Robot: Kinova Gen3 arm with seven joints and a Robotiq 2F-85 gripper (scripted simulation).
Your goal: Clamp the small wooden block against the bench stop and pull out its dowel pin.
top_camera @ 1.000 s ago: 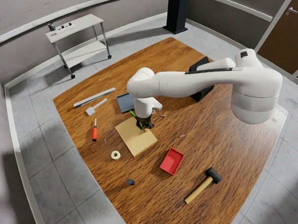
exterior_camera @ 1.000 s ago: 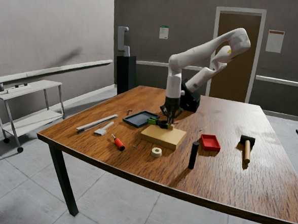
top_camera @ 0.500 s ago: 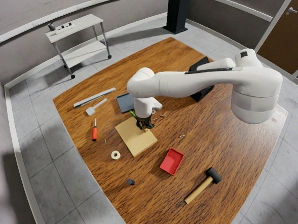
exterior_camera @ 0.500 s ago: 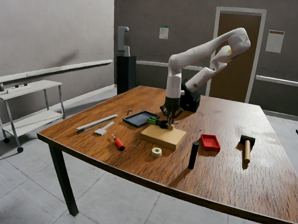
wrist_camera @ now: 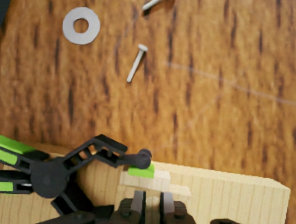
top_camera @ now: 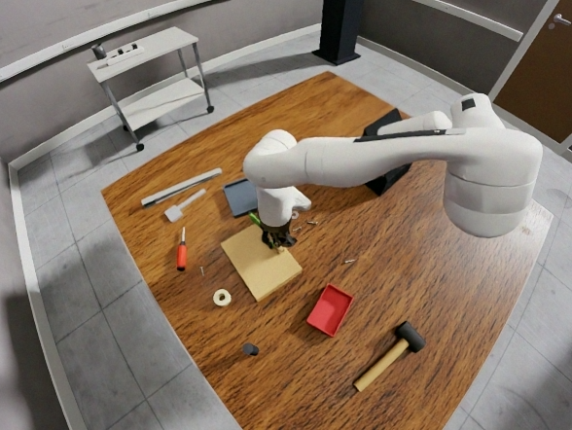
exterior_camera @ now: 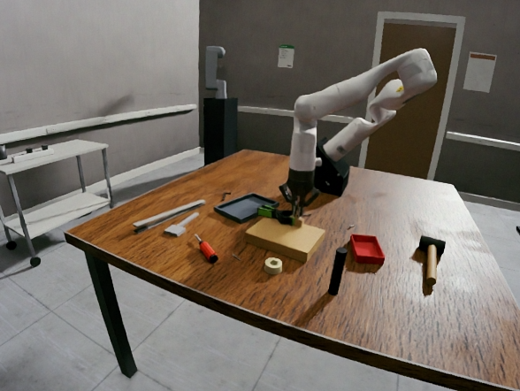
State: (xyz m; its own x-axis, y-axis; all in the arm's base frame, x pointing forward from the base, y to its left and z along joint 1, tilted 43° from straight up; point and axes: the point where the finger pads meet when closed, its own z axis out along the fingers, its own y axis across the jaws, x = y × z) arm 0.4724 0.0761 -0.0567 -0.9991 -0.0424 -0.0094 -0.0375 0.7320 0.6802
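Observation:
The pale bench board (top_camera: 258,272) (exterior_camera: 283,241) (wrist_camera: 240,200) lies in the middle of the table. The small wooden block lies flat at the board's far edge. The black spring clamp with green handles (top_camera: 254,219) (exterior_camera: 267,211) (wrist_camera: 50,175) has its green-padded jaw on the block. My gripper (top_camera: 278,242) (exterior_camera: 297,211) (wrist_camera: 152,207) points straight down over the block. Its fingers are almost together on a thin pale dowel pin (wrist_camera: 153,197). The hole is hidden under the fingers.
A washer (wrist_camera: 81,25) and loose nails (wrist_camera: 136,62) lie just beyond the board. Around it are a dark tray (top_camera: 239,197), a red tray (top_camera: 331,308), a screwdriver (top_camera: 181,253), a tape roll (top_camera: 222,297), a black cylinder (exterior_camera: 338,271), a mallet (top_camera: 389,357) and a grey bar (top_camera: 180,187).

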